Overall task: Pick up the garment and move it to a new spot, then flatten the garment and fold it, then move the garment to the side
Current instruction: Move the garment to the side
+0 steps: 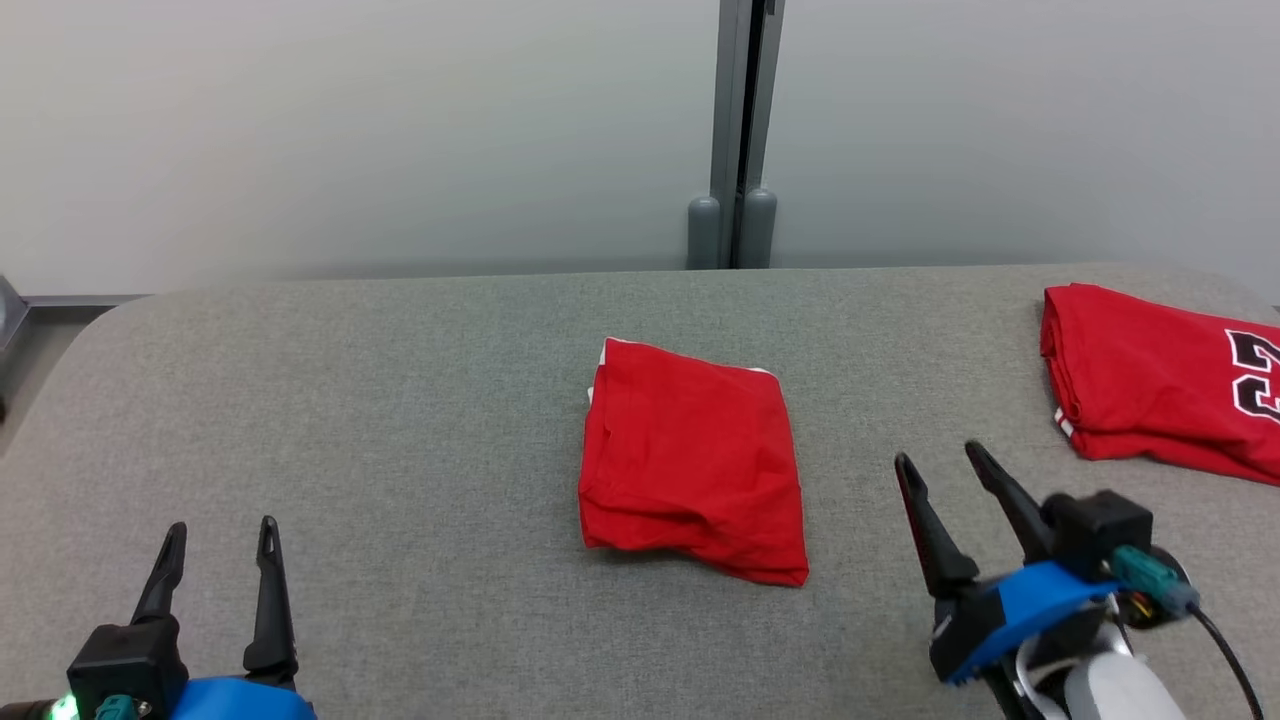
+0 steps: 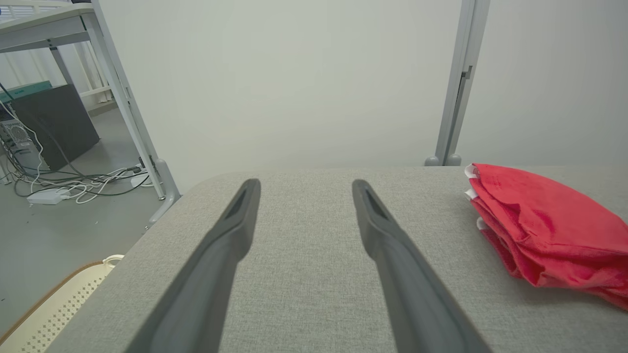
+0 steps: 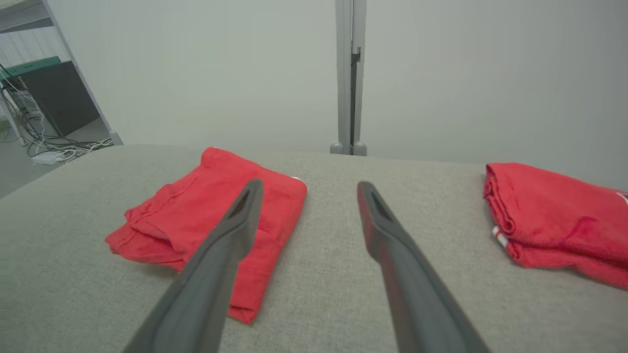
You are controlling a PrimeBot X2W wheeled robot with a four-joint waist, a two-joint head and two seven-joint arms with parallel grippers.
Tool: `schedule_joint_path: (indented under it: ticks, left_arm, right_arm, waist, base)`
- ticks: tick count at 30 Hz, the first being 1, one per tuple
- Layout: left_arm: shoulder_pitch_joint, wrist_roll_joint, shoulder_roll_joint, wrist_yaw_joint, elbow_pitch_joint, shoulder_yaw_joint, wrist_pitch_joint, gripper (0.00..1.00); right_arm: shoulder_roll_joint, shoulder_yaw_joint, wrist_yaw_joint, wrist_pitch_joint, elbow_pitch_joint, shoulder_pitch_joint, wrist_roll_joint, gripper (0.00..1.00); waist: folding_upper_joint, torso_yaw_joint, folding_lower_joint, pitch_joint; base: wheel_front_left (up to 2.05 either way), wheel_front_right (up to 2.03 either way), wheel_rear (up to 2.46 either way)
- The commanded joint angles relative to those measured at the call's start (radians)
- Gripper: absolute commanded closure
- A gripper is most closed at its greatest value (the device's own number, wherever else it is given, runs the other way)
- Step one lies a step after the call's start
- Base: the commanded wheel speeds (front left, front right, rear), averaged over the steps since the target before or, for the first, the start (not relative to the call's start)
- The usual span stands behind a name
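The garment [image 1: 692,460], a folded red bundle, lies mid-way across the grey fabric tabletop [image 1: 400,400]. At the near left, the left gripper [image 1: 223,525] hovers spread wide and empty. Right of the garment, the right gripper [image 1: 940,455] is equally wide and empty. A folded red jersey [image 1: 1150,390] lies far right. A pale wall [image 1: 350,130] and a grey post [image 1: 740,130] stand behind.

Red garment [image 1: 692,462] soft matt cloth, creased; table [image 1: 400,420] grey woven fabric, rough; pincer fingers [image 2: 392,264] matt plastic.

Grey table [image 1: 400,400] — red garment [image 1: 693,460]; numbered jersey [image 1: 1150,385]
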Motion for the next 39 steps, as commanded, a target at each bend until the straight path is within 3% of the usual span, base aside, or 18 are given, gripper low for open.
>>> schedule_joint_path:
  ticks: [1, 7, 16, 27, 38, 39]
  left_arm:
    - [-0.013, 0.001, 0.007, 0.001, -0.002, -0.002, 0.003, 0.00]
    - [-0.043, 0.007, 0.007, 0.004, -0.012, -0.018, 0.002, 0.00]
    - [-0.115, 0.010, -0.008, 0.004, 0.020, -0.054, -0.020, 0.00]
    - [-0.154, 0.005, -0.023, 0.015, 0.069, -0.076, -0.060, 0.00]
    - [-0.183, -0.004, -0.033, 0.019, 0.084, -0.095, -0.081, 0.00]
    - [-0.186, -0.005, -0.033, 0.018, 0.088, -0.097, -0.082, 0.00]
  right_arm:
    - [-0.012, 0.016, 0.000, -0.009, 0.017, -0.043, 0.011, 0.00]
    - [-0.021, 0.083, 0.000, -0.020, 0.164, -0.281, 0.008, 0.00]
    - [-0.039, 0.151, 0.000, -0.003, 0.524, -0.531, 0.020, 0.00]
    - [-0.011, 0.174, 0.000, -0.046, 0.891, -0.592, 0.094, 0.00]
    - [0.034, 0.264, 0.001, -0.040, 0.967, -0.596, 0.208, 0.00]
    - [0.036, 0.276, 0.001, -0.031, 0.965, -0.599, 0.221, 0.32]
  waist:
    - [0.0000, 0.007, 0.0000, 0.006]
    - [0.0000, 0.044, 0.0000, 0.054]
    - [0.0000, 0.105, 0.0000, 0.134]
    - [0.0000, 0.135, 0.0000, 0.176]
    - [0.0000, 0.128, 0.0000, 0.210]
    - [0.0000, 0.128, 0.0000, 0.213]
  base:
    - [0.00, 0.00, 0.00]
    - [0.00, 0.00, 0.00]
    - [0.00, 0.00, 0.00]
    - [0.00, 0.00, 0.00]
    - [0.00, 0.00, 0.00]
    - [0.00, 0.00, 0.00]
